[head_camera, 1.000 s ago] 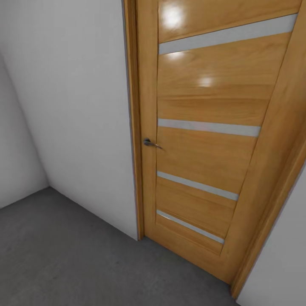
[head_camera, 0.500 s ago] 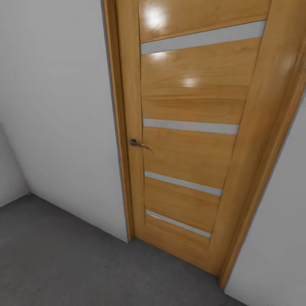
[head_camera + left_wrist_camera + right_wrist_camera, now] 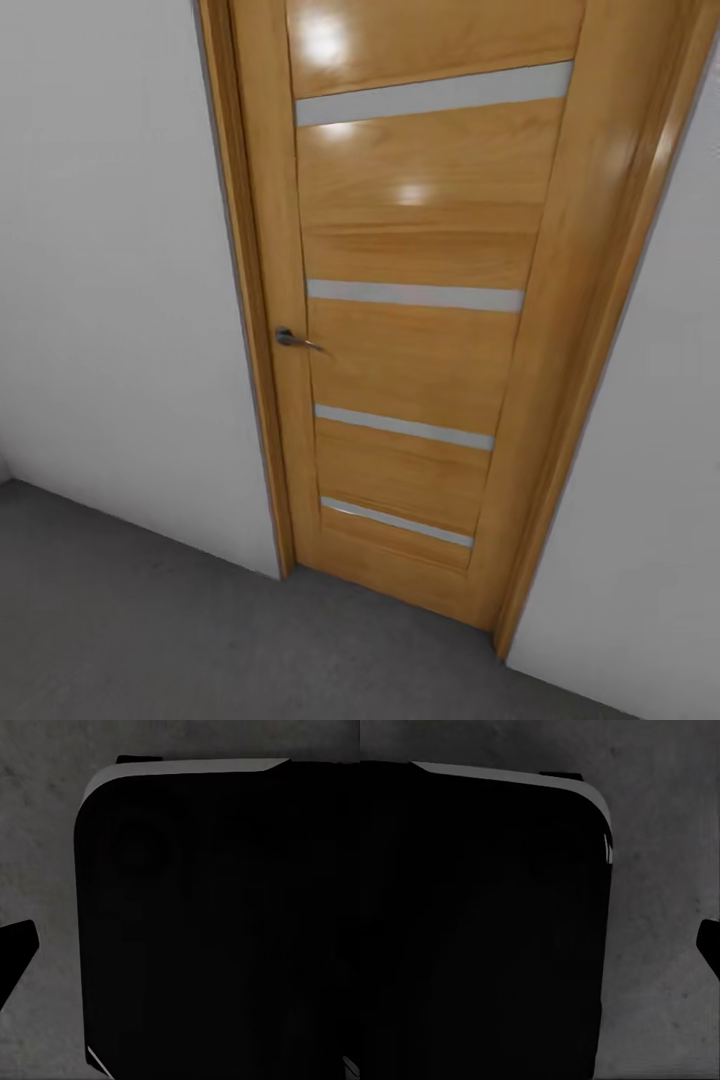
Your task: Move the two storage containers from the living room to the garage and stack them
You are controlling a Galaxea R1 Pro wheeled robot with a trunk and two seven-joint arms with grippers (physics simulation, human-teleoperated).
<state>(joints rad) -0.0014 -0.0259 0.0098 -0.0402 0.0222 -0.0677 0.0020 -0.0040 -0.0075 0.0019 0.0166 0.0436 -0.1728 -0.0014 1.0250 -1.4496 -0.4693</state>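
Observation:
The two storage containers are out of view. I face a corner of the garage with plain white walls [image 3: 110, 300] and the rough dark grey concrete floor [image 3: 150, 620]. In the left wrist view a black fingertip [image 3: 13, 956] pokes in over the concrete [image 3: 37, 832], beside a big black rounded body [image 3: 225, 930]. The right wrist view has another dark fingertip [image 3: 709, 945] above the floor [image 3: 660, 870], next to the same kind of black body [image 3: 472, 930]. Nothing is seen between the fingers.
A closed glossy wooden door [image 3: 410, 250] with pale horizontal strips and a metal lever handle [image 3: 290, 339] stands straight ahead in its wood frame. White wall [image 3: 640, 500] continues to its right. Bare concrete lies in front of the door.
The whole head picture has slid left, so the camera has turned right: the door sits more central and the left corner wall has left the picture.

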